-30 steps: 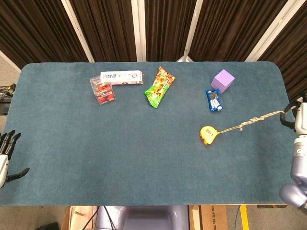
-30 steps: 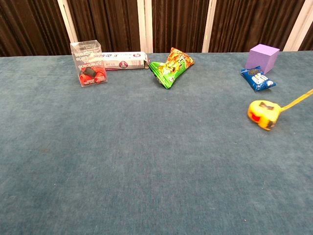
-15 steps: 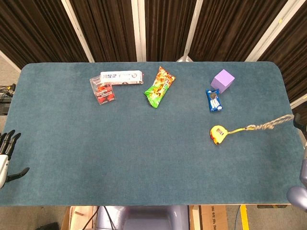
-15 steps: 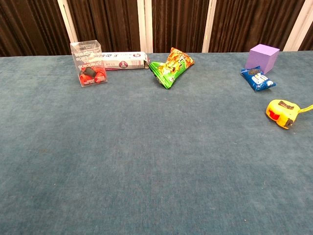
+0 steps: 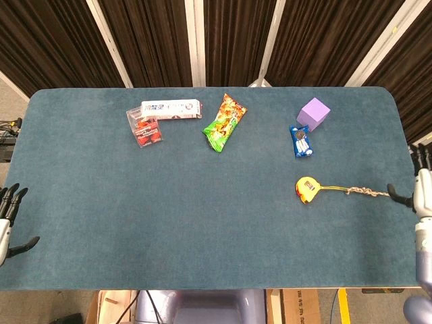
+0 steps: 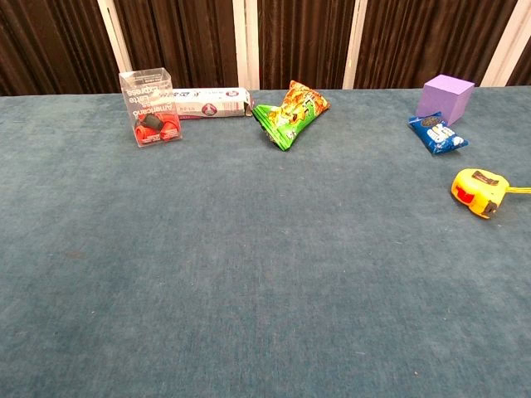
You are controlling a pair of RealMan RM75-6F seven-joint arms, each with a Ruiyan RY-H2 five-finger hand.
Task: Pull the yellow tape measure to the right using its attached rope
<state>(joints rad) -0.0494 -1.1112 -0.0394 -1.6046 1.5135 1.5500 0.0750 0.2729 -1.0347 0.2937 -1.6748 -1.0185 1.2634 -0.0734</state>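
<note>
The right hand (image 5: pixel 422 192) stands at the right edge of the surface (image 5: pixel 202 223), fingers pointing up and apart, thumb out to the side toward the near end of the rope (image 5: pixel 358 191). The rope end lies just beside that thumb; whether it touches is too fine to tell, but the hand holds nothing and the rope lies slack and flat on the cloth. The right forearm drops away below the hand toward the lower right corner of the head view. Judgement: the pull to the right appears done or at a pause, with the rope let go. If more travel is wanted, the next move calls for the right hand to pinch the rope end again and draw it further right, low along the cloth so the case slides and does not tip. The rope runs left to the yellow tape measure (image 5: pixel 306 188), which sits in the right part of the surface, near the blue snack packet (image 5: pixel 301 141) and purple cube (image 5: pixel 314 113) but apart from both. The left hand (image 5: pixel 8 219) hangs off the left edge, fingers spread, holding nothing, well apart from the task's things.
</note>
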